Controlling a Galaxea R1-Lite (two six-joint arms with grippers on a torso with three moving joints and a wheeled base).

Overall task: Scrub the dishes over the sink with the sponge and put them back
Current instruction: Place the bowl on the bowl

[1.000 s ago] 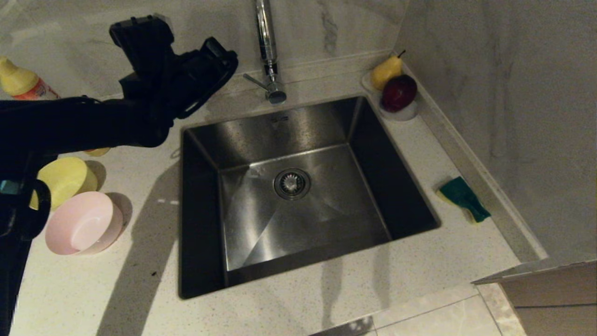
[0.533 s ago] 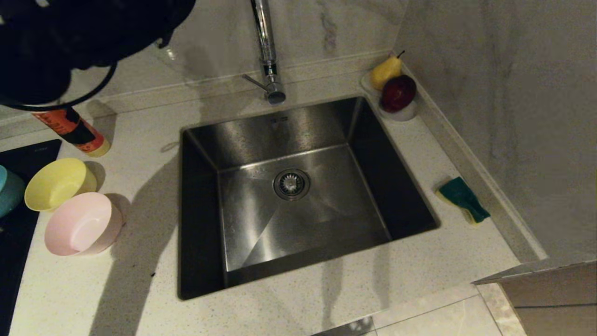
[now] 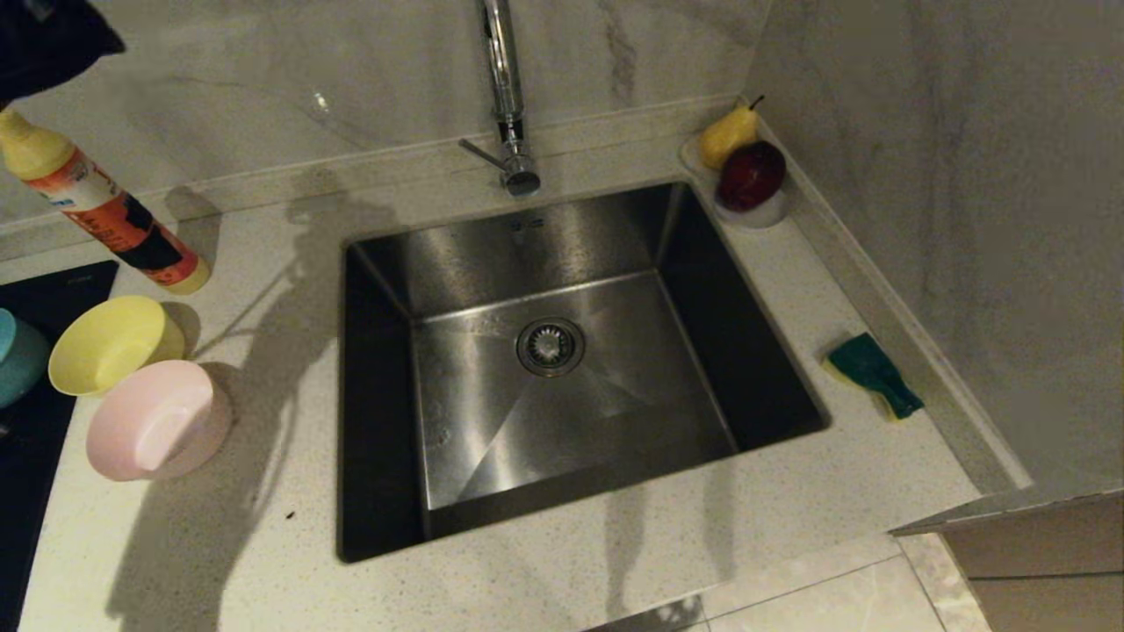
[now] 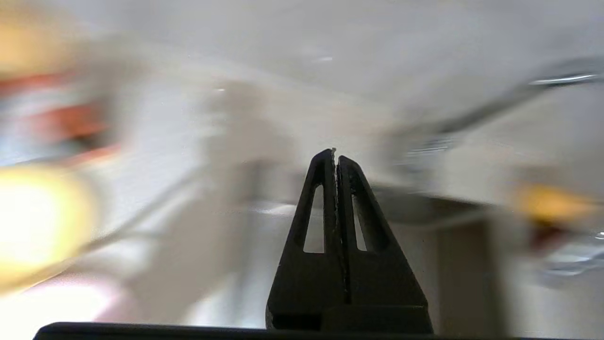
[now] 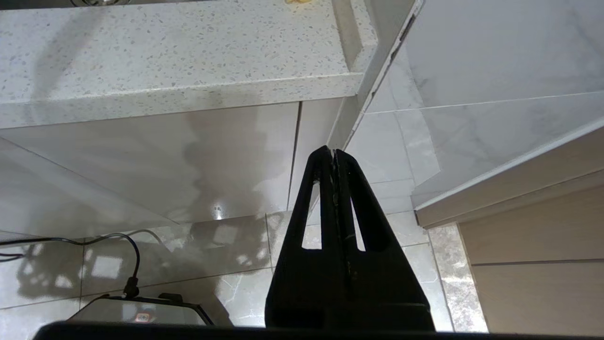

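The surface [image 3: 219,562] was a pale speckled stone top set against a marble wall. The sink [image 3: 562,491], a square steel basin with a round drain strainer [image 3: 550,346] at its centre, sat in the middle of it, with the chrome tap [image 3: 502,79] rising at its far edge.

To the left of the sink stood three bowls. The pink bowl [image 3: 156,423] was nearest, standing with its opening turned up. The yellow bowl [image 3: 112,344] sat just beyond it, touching or nearly touching. The blue bowl [image 3: 18,358] was partly cut off at the left edge, on a dark panel [image 3: 26,456]. A detergent bottle [image 3: 101,211] stood farther back.

The sponge [image 3: 874,373] lay on the surface to the right of the sink, close to the wall ledge, green face up. Its long axis ran diagonally, from far-left to near-right. A pear [image 3: 727,133] and a red apple [image 3: 751,174] rested on a small dish [image 3: 762,216] at the far right corner.

The left hand [image 4: 335,152] was closed and empty, raised over the surface. The right hand [image 5: 333,151] was closed and empty, held above and in front of the surface edge, pointing down toward the floor.
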